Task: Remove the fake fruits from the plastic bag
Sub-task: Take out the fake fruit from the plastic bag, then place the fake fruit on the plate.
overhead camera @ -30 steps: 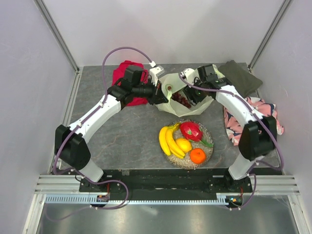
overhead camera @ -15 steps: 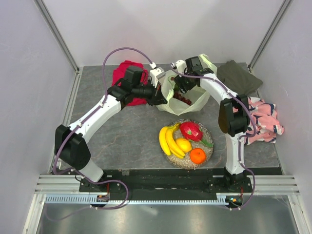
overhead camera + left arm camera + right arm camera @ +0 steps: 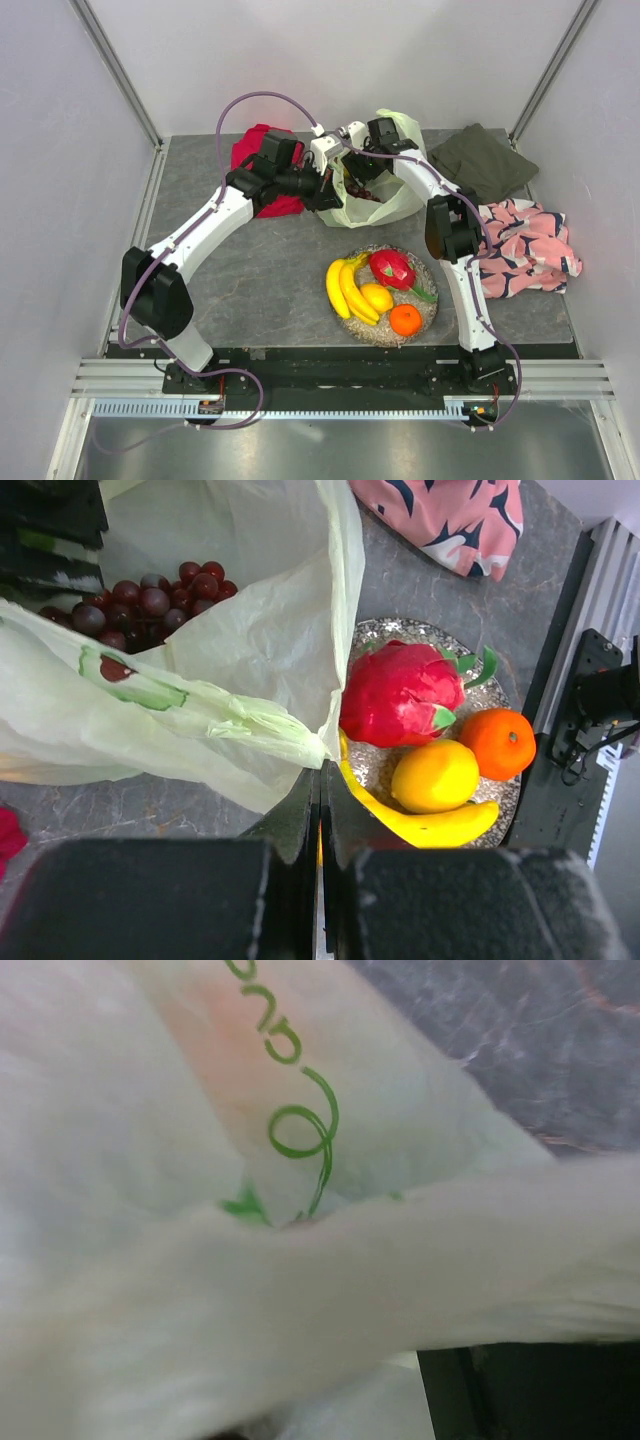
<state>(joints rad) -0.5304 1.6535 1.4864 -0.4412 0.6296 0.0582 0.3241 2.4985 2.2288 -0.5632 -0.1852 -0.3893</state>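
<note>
Top external, round dish [image 3: 424,270]: it is set nearest the robot; a banana bunch [image 3: 345,290], dragon fruit [image 3: 392,268], lemon [image 3: 377,297] and orange [image 3: 405,319] are laid on it, clear of the bag.
Done so far: four fruits are judged to be unloaded.
Just beyond, left gripper [image 3: 320,780]: it is closed to a hairline gap, and a fold of the bag's near rim is pinched between the fingers.
Mid-table, plastic bag [image 3: 400,200]: it is placed just beyond the dish, between the two grippers, with its bottom on the table.
Bag axis: the long axis is judged to run left to right across the table; the mouth is turned upward and is held spread.
Inside, grapes [image 3: 140,595]: a dark red cluster is seen through the mouth, low in the bag.
Left to do: the grapes are to be lifted out; more fruit cannot be ruled out, since much of the interior is hidden by film.
Farthest, right gripper [image 3: 366,168]: it is placed at the far side of the mouth; its wrist view is filled with blurred film, but it is mostly open.
</note>
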